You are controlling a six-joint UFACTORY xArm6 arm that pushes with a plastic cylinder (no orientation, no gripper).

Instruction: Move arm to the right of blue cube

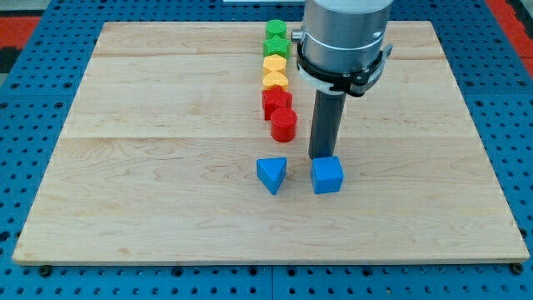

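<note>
Camera view shows my tip (321, 158) touching the blue cube (327, 176) just below it, my gripper visible, so I should circle rightward without pushing it.

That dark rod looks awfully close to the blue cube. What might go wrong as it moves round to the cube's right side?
My tip sits just behind the blue cube, at the view's top side of it, seemingly touching.

1. Swinging right without backing off first may drag or turn the cube, so the target shifts.
2. A nudge toward the view's left could send the cube into the blue triangular block beside it.
3. Backing away leftward could disturb the red blocks.
</note>
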